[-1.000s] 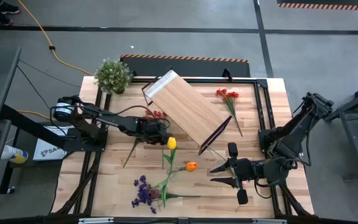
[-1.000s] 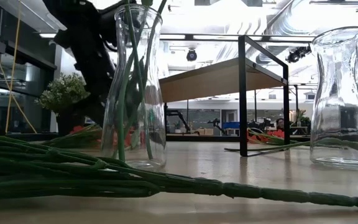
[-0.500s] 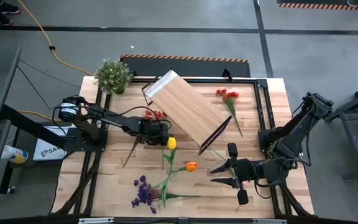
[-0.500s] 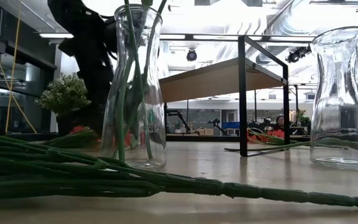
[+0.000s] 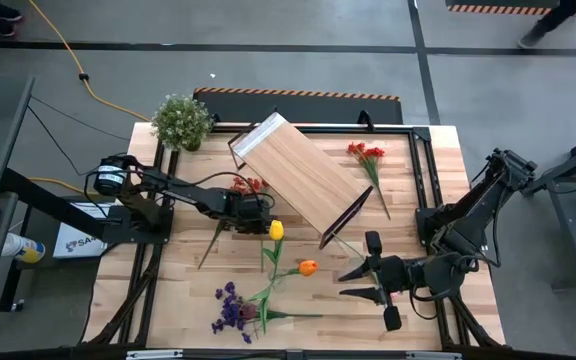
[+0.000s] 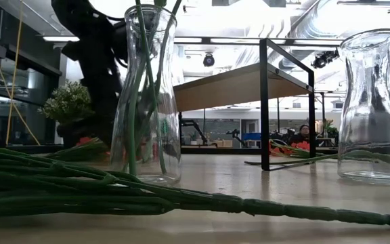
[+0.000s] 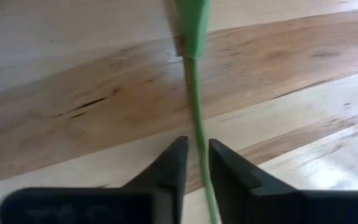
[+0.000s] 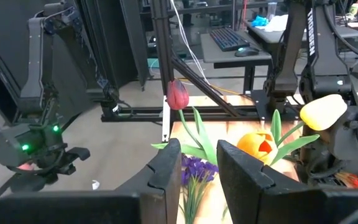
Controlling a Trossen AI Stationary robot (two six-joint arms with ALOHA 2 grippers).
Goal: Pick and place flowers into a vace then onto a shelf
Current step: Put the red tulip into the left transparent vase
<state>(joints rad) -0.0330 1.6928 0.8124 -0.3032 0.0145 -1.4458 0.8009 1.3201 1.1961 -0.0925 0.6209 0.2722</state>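
A red small-blossom spray lies on the table left of the shelf, its green stem running toward the near left. My left gripper points steeply down beside it, closing on another thin stem. A glass vase near the front edge holds the yellow tulip, orange tulip and a maroon tulip. My right gripper hangs high and level at the near right, open, nothing between its fingers. My left gripper has that thin stem between its two fingers, just below a broad leaf. The fingers come from above, slanting, one on each side, across the stem. The stem lies flat on the tabletop.
A second, empty glass vase stands at the near right. Another red spray lies right of the slanted shelf. A potted plant sits at the far left corner. Loose green stems lie along the front edge.
My left gripper has sunk a little toward the table beside the red spray's stem. The right arm has kept still.
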